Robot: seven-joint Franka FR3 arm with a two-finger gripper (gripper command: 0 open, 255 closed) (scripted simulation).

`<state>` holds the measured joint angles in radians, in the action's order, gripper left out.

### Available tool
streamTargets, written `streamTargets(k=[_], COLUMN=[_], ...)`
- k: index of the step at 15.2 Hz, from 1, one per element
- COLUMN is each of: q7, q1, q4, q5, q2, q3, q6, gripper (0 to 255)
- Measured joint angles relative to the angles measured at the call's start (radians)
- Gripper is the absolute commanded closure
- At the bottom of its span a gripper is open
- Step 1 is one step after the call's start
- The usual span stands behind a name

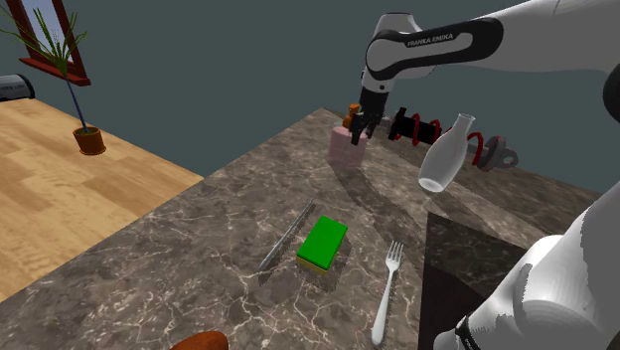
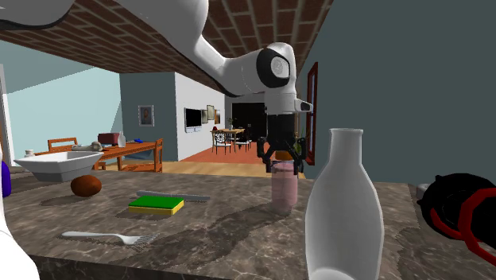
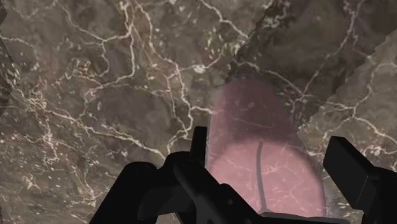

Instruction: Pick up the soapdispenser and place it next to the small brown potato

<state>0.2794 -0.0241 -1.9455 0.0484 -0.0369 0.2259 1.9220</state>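
Far side of bench (image 1: 189, 263): pink dispenser (image 1: 348, 149) upright, gripper (image 1: 360, 125) straddling its pump, fingers apart, not clamped yet, so likely lining up top grasp. Potato (image 1: 204, 341) at near edge, well apart; carry must clear sponge (image 1: 323, 244).

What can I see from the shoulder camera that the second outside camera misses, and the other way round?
Shoulder view, not the other: the lettering on the arm. Second exterior view, not the shoulder: a white bowl, a brick ceiling and a far dining table. Both: the open gripper around the pink soap dispenser, a green sponge, a fork and a white bottle.
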Motion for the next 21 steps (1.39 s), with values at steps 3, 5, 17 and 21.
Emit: streamTargets(k=[3,5,17,21], q7=[0.000,0.002,0.008,0.013], q1=[0.000,0.000,-0.001,0.000], q4=[0.027,0.056,0.217,0.284], q5=[0.002,0.001,-0.001,-0.003], q2=[-0.009,-0.007,-0.006,0.001], q3=[-0.001,0.000,-0.001,0.000], q6=[-0.036,-0.063,-0.223,-0.282], gripper=[255,255,255,255])
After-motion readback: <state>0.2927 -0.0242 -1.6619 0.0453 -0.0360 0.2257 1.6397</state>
